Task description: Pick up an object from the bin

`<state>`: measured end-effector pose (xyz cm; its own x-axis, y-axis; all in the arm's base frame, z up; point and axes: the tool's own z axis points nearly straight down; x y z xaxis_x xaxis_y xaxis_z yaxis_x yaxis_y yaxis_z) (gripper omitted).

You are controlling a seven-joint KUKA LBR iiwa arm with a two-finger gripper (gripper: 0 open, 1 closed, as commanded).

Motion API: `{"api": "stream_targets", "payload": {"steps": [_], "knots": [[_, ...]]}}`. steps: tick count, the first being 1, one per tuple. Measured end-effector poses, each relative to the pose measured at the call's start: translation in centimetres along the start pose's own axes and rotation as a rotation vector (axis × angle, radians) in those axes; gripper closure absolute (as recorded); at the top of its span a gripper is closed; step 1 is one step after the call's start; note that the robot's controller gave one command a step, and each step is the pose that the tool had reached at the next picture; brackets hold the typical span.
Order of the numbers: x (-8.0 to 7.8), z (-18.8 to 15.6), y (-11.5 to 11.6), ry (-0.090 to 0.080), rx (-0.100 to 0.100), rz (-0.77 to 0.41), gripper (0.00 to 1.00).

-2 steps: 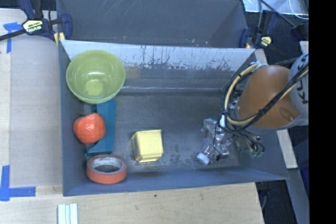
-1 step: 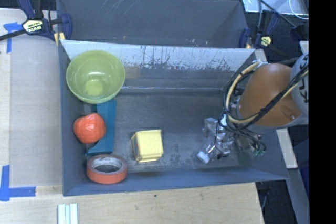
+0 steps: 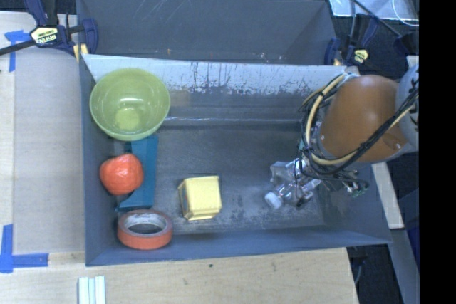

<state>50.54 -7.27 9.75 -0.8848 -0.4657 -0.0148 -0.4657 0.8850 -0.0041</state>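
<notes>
My gripper (image 3: 287, 190) is low over the bin floor at the right, below the orange wrist cover. Its metal fingers point toward the floor and a clear plastic bottle with a white cap shows at them. The nearest thing is that bottle, with a yellow block (image 3: 199, 198) lying well to the left of the gripper near the front wall.
At the left of the bin are a green bowl (image 3: 129, 103), an orange-red ball (image 3: 121, 174) resting on a blue block (image 3: 142, 174), and an orange tape roll (image 3: 144, 229) in the front left corner. Bare floor lies between the yellow block and the capped end of the clear bottle at the gripper.
</notes>
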Motion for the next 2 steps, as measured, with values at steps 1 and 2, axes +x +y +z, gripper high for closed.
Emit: {"api": "stream_targets", "payload": {"steps": [1, 2], "knots": [[0.2, 0.8, 0.4, -0.015, -0.006, 0.266, 1.0], [-0.5, -10.4, -0.2, -0.002, -0.001, -0.038, 1.0]]}}
